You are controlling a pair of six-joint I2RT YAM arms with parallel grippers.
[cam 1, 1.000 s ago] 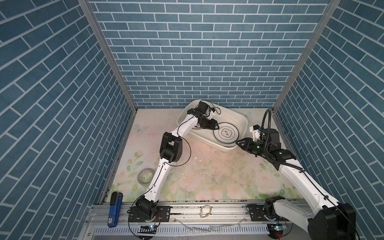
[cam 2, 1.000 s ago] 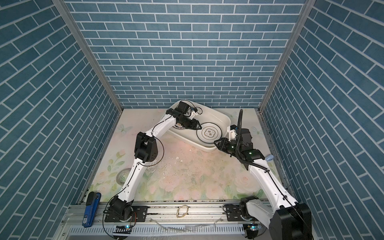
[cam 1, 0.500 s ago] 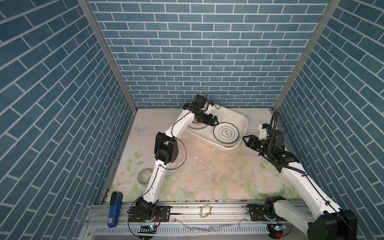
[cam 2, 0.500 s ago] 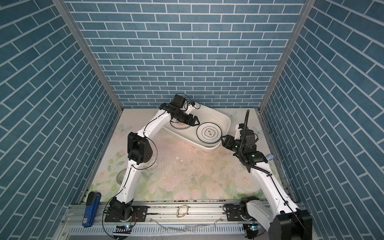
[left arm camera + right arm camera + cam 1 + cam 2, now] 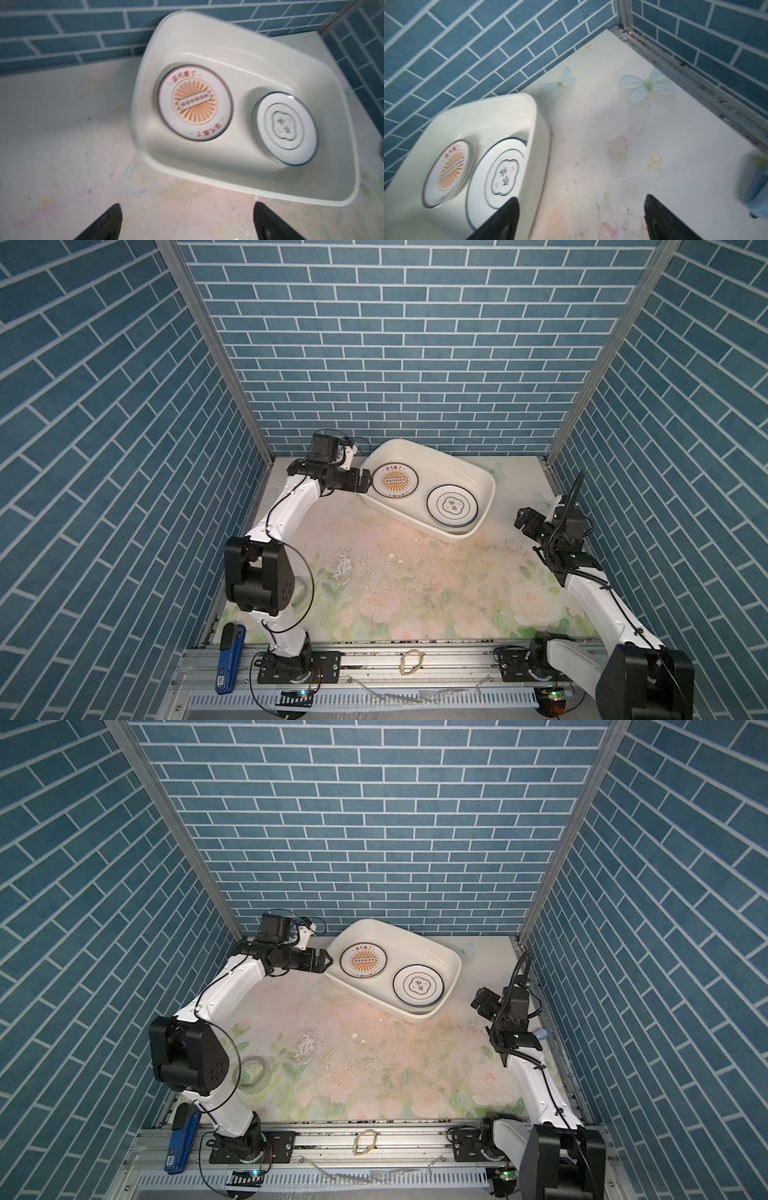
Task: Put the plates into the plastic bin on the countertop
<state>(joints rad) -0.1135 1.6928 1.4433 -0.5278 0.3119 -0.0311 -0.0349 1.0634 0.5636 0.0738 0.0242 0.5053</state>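
well, the orange plate [image 5: 394, 482] and the dark-ringed plate [image 5: 452, 506] lie side by side inside the plastic bin [image 5: 440, 462] on the countertop [image 5: 415, 572]. the left gripper [image 5: 366, 481] is spread wide and holds nothing, just beside the bin. the right gripper [image 5: 521, 517] is spread wide and empty too, farther away.
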